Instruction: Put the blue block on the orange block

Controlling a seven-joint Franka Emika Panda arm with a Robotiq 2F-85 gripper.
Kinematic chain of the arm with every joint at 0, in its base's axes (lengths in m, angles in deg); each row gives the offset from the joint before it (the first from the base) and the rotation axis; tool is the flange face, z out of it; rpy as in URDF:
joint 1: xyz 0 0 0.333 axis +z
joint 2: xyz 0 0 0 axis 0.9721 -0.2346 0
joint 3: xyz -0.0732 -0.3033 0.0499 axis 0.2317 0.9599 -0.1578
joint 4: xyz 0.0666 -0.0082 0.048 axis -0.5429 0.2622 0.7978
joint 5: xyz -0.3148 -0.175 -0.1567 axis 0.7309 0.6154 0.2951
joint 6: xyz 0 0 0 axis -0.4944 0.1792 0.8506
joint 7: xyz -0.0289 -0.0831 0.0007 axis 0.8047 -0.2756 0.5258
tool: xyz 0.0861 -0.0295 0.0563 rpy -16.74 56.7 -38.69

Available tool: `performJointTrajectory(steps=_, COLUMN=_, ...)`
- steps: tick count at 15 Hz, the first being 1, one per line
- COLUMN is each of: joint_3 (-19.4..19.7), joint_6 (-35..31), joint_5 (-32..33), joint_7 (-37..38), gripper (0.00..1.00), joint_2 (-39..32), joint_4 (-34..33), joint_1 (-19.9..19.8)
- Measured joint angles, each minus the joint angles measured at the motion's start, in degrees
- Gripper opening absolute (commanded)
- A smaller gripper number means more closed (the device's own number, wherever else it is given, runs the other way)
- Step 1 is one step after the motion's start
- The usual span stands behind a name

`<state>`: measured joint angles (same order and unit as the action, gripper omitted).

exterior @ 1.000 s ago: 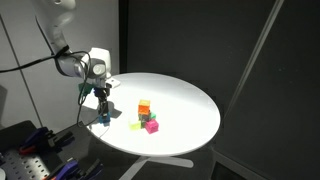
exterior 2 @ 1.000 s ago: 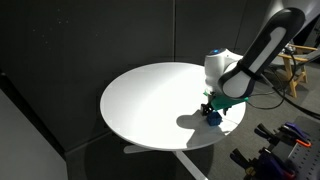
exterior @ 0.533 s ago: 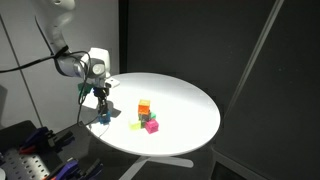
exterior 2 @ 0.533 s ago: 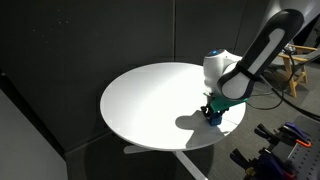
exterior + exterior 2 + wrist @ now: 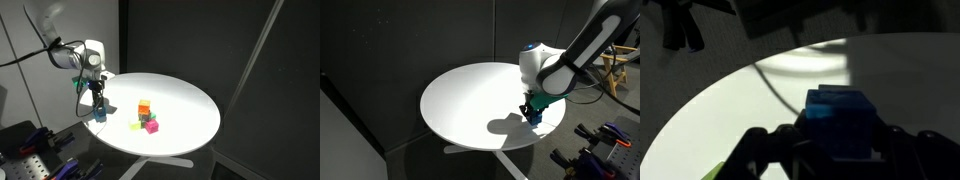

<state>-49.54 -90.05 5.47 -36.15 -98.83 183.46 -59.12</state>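
Fingers (image 5: 765,150) pinching blue block (image 5: 840,122), one each side

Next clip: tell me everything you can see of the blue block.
The blue block is a small, bright blue cube with plain faces that look like smooth plastic. It is upright, clamped between the dark fingers of the gripper, which press on two opposite sides. It is near the edge of the round white table, apart from the other coloured cubes. It is clear of the tabletop.

A round white tabletop (image 5: 190,105) stands before matte black walls (image 5: 200,35). A pale wall panel (image 5: 20,90) shows at nine o'clock, and in an exterior view a wooden frame (image 5: 616,62) at three o'clock.
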Motion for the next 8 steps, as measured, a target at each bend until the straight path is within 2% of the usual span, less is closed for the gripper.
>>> performJointTrajectory(steps=8, joint_3=-4.2, joint_6=8.2, joint_5=0.4, joint_7=-4.9, gripper=0.31, joint_2=11.0, joint_4=0.5, joint_1=-2.0)
